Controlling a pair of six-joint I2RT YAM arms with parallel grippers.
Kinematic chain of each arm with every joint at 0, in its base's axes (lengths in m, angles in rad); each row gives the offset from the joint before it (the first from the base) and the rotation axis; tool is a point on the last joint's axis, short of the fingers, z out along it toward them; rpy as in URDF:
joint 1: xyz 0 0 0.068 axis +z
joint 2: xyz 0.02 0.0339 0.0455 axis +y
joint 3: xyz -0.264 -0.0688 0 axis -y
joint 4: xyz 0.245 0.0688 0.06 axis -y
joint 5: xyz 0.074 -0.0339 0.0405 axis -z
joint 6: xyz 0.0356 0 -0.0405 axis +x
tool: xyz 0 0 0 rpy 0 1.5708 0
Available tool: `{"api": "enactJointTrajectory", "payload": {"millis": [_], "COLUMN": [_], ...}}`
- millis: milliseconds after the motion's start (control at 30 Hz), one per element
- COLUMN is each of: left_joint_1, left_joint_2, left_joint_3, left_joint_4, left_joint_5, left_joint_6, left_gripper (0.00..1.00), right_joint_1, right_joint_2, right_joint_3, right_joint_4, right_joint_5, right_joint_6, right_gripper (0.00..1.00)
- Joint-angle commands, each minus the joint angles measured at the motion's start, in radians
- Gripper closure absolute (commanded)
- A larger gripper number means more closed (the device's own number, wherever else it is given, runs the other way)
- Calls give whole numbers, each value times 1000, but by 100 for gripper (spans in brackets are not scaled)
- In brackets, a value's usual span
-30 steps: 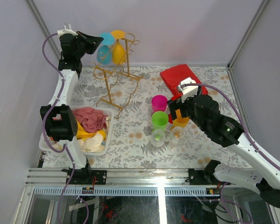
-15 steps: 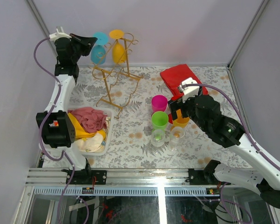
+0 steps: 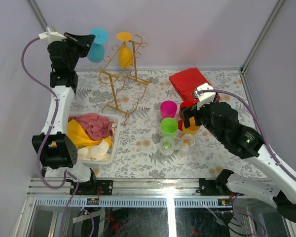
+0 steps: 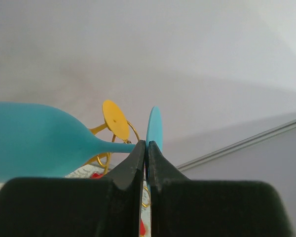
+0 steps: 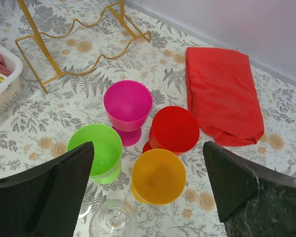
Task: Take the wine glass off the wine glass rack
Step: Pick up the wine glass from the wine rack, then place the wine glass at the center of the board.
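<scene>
**Left tool pinching blue glass beside rack top**

Pale plain walls are closing in a fern-print worktop (image 3: 143,148). The left tool (image 4: 146,148) is clenching the thin stem of the blue wine glass (image 4: 34,138). The foot disc is sitting just past the fingertips and the bowl is lying sideways to one side of them. The glass is hanging high above the worktop, beside the top of the wine glass rack (image 3: 119,81) and seemingly clear of its hooks. A yellow glass (image 3: 124,53) is hanging on the rack beyond the tool.

The blue glass is looking like light, stiff, smooth plastic, so probably slippery. The stem near the foot is the sensible hold, since the disc would be blocking any slide.

The left arm is stretching tall with the wrist bending level toward the rack. The right tool (image 5: 148,153) is hovering released, jaws wide, with coloured cups (image 5: 127,103) under it.
</scene>
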Motion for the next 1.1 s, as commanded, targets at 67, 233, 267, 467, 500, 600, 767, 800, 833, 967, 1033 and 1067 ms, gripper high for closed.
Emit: {"api": "enactJointTrajectory", "payload": {"millis": [67,233,267,467,500,600,767,800,833,967,1033,1067], "left_joint_1": [14,19,19,19,19,19,19,18,19,19,18,19], "left_joint_2": [-263,-456,-494,-739,-775,-897,-1054,-1071,-1086,-1125,-1150,-1164], "left_joint_3": [-85,-169,-190,-317,-336,-406,-513,-525,-537,-618,-659,-684], "left_joint_4": [-52,-193,-227,-440,-473,-537,-572,-579,-580,-580,-578,-570], "left_joint_5": [-172,-209,-194,5,39,146,383,427,475,647,692,711], "left_joint_6": [238,358,371,378,374,345,282,280,275,255,245,238], "left_gripper": [100,100,100,100,100,100,100,100,100,100,100,100], "right_joint_1": [5,6,6,6,6,5,6,6,6,6,6,5], "right_joint_2": [-22,-29,-35,-84,-94,-125,-155,-154,-149,-109,-77,-59], "right_joint_3": [45,43,39,-15,-29,-84,-182,-194,-204,-230,-236,-236], "right_joint_4": [19,22,27,79,95,155,278,296,312,369,404,426], "right_joint_5": [-46,-91,-105,-232,-261,-371,-553,-583,-611,-725,-783,-817], "right_joint_6": [43,105,122,257,285,372,530,555,577,640,679,697], "right_gripper": [1,1,1,2,2,3,6,6,7,11,14,15]}}
